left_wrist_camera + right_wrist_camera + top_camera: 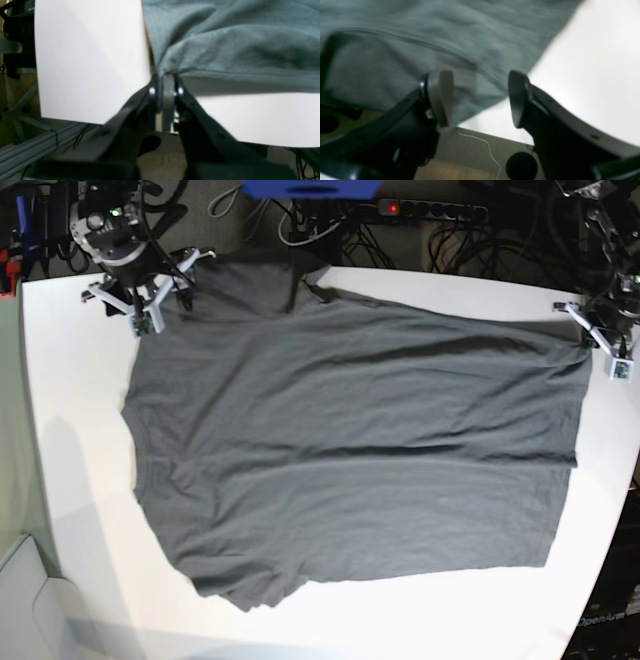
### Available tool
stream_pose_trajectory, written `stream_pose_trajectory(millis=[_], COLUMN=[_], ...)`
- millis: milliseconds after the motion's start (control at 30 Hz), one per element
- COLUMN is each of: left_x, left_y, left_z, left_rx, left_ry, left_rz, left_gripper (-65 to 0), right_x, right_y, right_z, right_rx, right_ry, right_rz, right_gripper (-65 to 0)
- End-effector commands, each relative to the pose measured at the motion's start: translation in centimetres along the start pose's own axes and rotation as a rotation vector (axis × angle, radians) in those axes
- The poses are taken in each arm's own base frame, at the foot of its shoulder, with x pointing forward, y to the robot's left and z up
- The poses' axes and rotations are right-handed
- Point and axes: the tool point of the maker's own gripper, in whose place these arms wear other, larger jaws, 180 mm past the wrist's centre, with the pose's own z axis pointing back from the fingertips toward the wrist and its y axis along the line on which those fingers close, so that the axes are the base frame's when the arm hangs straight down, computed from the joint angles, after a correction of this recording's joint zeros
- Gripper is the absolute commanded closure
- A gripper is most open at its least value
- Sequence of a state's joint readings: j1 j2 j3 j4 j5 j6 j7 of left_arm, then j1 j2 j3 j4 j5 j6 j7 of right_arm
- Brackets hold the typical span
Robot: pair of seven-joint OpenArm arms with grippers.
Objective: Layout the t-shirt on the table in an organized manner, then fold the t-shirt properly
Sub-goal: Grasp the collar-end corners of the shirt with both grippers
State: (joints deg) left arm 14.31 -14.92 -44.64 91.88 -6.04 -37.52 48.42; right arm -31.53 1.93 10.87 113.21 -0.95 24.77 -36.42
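The dark grey t-shirt [350, 450] lies spread across the white table [80, 480], with some wrinkles and a bunched lower-left corner. My left gripper [598, 335] is at the shirt's far right corner. In the left wrist view this gripper [166, 75] is shut on the t-shirt's [237, 37] hem, well above the table [87, 62]. My right gripper [143, 315] hovers at the far left corner. In the right wrist view it [480, 97] stands open, and the t-shirt's [420, 37] edge lies loose beneath its fingers [442, 95] by the table [590, 62] edge.
Cables and a power strip [430, 210] run behind the table's far edge, beside a blue object [310, 188]. A white box [30, 610] sits off the near left corner. Floor and a thin white cord [490, 147] show below the table edge.
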Motion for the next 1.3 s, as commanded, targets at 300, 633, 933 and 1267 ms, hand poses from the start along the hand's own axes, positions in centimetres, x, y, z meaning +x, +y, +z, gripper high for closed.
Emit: stream_pose_trajectory(millis=[300, 633, 933, 1267], left_x=[1.2, 1.4, 1.2, 1.3], left_y=[0.9, 0.9, 0.9, 0.9], left_z=[0.4, 0.4, 0.4, 0.5], left_rx=[0.022, 0.023, 0.022, 0.023], left_ry=[-0.036, -0.041, -0.038, -0.038], left_rz=[-0.009, -0.008, -0.009, -0.010], left_gripper=[-0.4, -0.4, -0.4, -0.4], right_x=[-2.0, -2.8, -3.2, -4.0], right_y=[1.0, 3.6, 4.3, 4.8], right_z=[1.3, 1.4, 1.3, 0.8], right_rx=[0.013, 0.081, 0.091, 0.107], right_ry=[0.029, 0.049, 0.059, 0.082], right_rz=[-0.040, -0.037, -0.063, -0.071], right_gripper=[-35.5, -35.5, -35.5, -35.3])
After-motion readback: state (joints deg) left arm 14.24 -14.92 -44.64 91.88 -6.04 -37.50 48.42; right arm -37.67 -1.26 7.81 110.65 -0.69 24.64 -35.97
